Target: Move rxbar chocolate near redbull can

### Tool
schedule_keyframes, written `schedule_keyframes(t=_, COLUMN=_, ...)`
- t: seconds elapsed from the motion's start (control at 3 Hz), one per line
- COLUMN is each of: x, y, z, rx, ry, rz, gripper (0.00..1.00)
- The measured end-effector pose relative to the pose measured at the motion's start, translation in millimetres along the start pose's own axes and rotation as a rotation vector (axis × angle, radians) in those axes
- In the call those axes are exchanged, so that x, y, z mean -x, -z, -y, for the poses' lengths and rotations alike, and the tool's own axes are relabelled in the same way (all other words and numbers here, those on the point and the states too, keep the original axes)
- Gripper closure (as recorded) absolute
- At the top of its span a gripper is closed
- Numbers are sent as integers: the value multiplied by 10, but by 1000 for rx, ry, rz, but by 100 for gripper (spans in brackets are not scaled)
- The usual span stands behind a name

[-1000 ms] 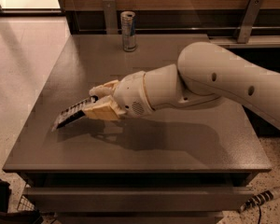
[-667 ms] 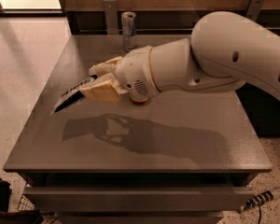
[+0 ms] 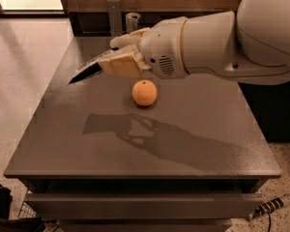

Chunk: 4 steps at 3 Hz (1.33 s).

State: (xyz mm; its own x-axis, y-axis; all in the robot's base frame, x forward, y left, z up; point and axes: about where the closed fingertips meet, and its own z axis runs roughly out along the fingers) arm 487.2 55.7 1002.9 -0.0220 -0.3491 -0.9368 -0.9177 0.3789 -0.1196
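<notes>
Up and away from the near edge is where the arm [image 3: 217, 42] has gone since a second ago, and the chocolate bar [image 3: 87, 73] has gone with it, from low over the bench [image 3: 63, 144] to high in the air. The gripper [image 3: 112, 55] now hangs over the far left part of the bench and pinches one end of the bar between its two fingers. The other end of the bar sticks out toward the left edge and tips down a little. It touches nothing but the fingers. An orange [image 3: 144, 92] that the arm hid before now sits in the open near the middle of the bench, below the gripper and a little to its right. The can [image 3: 132, 22] stands upright at the far edge, left of the middle, just past the gripper. I think the job is about half done, since the bar is up but not yet put down. To do this part well, carry the bar on toward the far edge and keep the pinch tight. Bring it down slowly on the bare spot in front of the can. Stay clear of the can, because it is tall and thin and a bump could knock it over. Keep off the orange too, or it may roll.
</notes>
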Motion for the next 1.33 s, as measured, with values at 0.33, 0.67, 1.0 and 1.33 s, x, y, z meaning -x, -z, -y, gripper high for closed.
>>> schedule_keyframes(t=0.33, x=152, y=332, z=358, rx=-136, ry=-26, rz=37, gripper=100)
schedule_keyframes(t=0.67, x=220, y=635, z=693, rx=-269, ry=-53, rz=53, gripper=100)
schedule_keyframes(t=1.0, x=220, y=635, z=693, rx=-269, ry=-53, rz=53, gripper=100)
schedule_keyframes(t=1.33, x=242, y=623, z=826, rx=-283, ry=-52, rz=59, gripper=100)
